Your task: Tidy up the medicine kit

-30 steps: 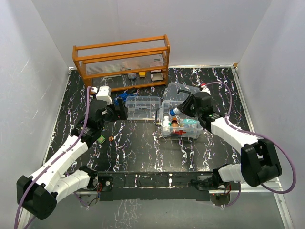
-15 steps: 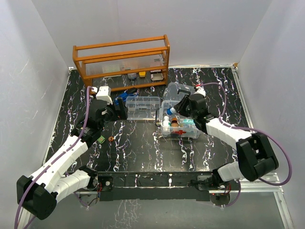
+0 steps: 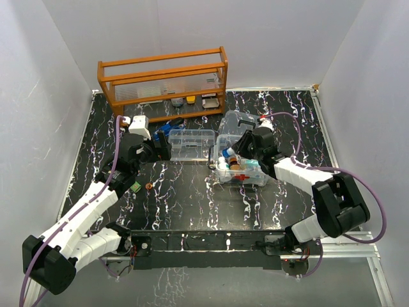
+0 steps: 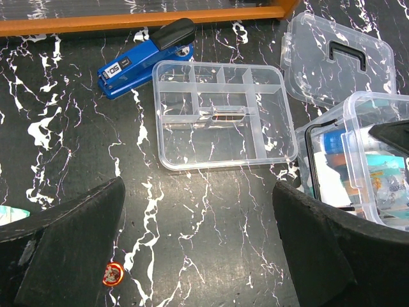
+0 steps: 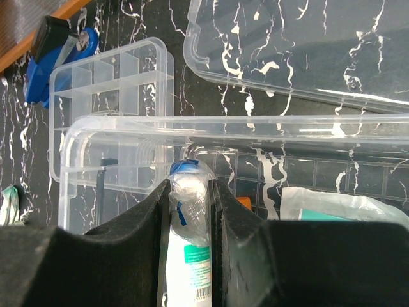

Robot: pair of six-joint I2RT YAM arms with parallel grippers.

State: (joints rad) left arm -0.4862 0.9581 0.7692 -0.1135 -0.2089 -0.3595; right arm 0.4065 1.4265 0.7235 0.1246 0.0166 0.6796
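— Swung inward, my right jaws now pinch the white, blue-capped tube (image 5: 188,265) over the clear plastic medicine box (image 5: 255,123), mid-bench (image 3: 179,204).
— Left jaws?
— Spread wide, idle near the clear divided tray (image 4: 220,115).

White walls (image 3: 255,38), black tabletop (image 3: 192,198) (white-veined), orange rack (image 3: 163,71)

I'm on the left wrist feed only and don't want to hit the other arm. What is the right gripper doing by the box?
Observer: The right gripper is shut on a white tube with a blue cap, over the open box.
Operator: And what is that wooden edge behind the stapler?
Observer: The base of an orange wooden rack; small items sit on its lower shelf.
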